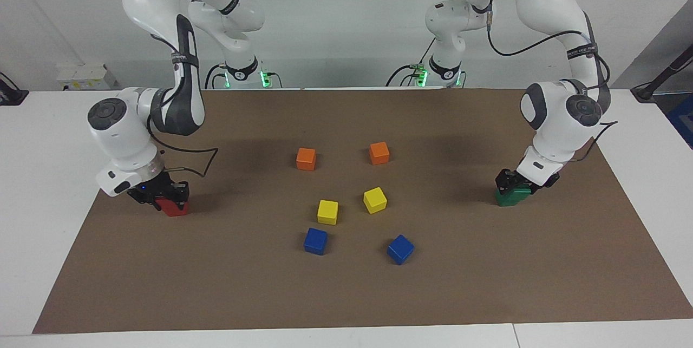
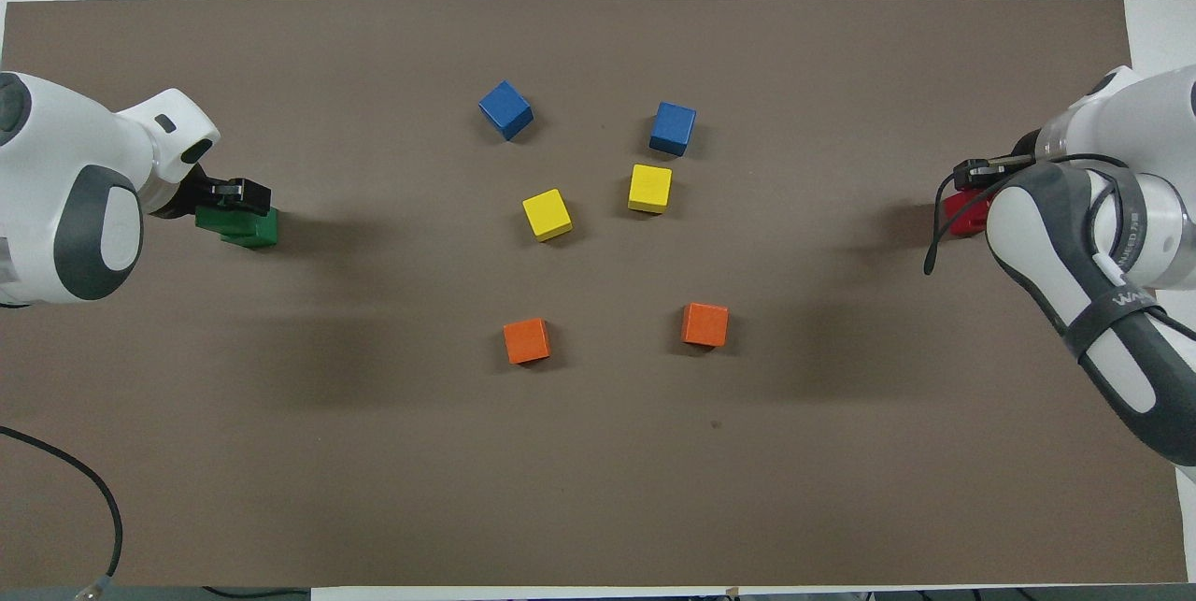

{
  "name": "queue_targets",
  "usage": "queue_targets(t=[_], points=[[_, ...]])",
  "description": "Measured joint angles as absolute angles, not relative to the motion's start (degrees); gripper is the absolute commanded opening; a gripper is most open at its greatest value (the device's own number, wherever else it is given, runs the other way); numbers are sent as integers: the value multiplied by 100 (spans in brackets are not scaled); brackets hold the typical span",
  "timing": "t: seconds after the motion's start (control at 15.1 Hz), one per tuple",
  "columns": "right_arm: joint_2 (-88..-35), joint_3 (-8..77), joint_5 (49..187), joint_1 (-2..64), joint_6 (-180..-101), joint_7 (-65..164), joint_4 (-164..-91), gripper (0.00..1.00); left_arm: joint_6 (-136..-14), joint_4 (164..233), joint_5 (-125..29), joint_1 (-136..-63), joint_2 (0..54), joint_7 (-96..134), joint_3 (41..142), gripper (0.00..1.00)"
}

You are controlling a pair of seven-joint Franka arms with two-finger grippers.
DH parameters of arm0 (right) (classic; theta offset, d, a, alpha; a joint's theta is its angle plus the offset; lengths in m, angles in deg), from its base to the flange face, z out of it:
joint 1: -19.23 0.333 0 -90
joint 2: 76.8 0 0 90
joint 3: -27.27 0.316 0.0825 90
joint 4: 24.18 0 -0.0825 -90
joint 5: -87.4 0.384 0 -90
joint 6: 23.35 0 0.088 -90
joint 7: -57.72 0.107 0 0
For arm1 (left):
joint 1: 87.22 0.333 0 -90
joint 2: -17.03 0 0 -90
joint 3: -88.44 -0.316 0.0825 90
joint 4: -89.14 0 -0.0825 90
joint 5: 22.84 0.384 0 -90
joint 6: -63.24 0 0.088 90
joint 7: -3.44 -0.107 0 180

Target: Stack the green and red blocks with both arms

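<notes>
1. One white surface (image 1: 54,137) carries everything.
2. One brown mat (image 1: 346,294) covers most of it.
3. Two white arms: the left arm (image 1: 563,115) and the right arm (image 1: 119,131), each reaching down to its own end of the mat.
4. Two black end effectors. The right end effector (image 1: 162,196) is low over the red and clamped on a red block (image 1: 174,208). The left end effector (image 1: 511,180) sits on the green blocks; it is open.
5. Two green blocks (image 2: 254,229) at the left arm's end of the mat, one on the other, with the upper one set askew.
6. The red at the right arm's end shows as one patch beneath the end effector, so I cannot count blocks there.
7. Six other blocks in the middle of the mat, well apart from both ends:
   - two orange blocks (image 1: 306,158) (image 1: 379,152), nearest the robots
   - two yellow blocks (image 1: 327,211) (image 1: 374,199)
   - two blue blocks (image 1: 315,241) (image 1: 400,249), farthest from the robots
</notes>
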State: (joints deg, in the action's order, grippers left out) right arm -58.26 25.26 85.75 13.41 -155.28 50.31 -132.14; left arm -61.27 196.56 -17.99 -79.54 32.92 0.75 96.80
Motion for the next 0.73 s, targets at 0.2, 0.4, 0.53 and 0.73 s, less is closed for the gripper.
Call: queue_targets(t=[0.2,0.4,0.53,0.73], points=[[-5824,2526,8575,1322,-15577,5029,-13257,0,-4827,18976,-1800,-7954,2872,75,9690,100],[-5820,2527,8577,1278,-15887,5025,-13434,0,-3792,18465,-1801,-7956,2241,75,9723,100],[-5829,2527,8577,1272,-15960,5025,-13461,41,-3419,18455,-1803,-7963,1808,75,9738,100],[-5829,2530,8580,1273,-15961,5025,-13462,100,-3163,18501,-1808,-8115,1567,90,9711,100]])
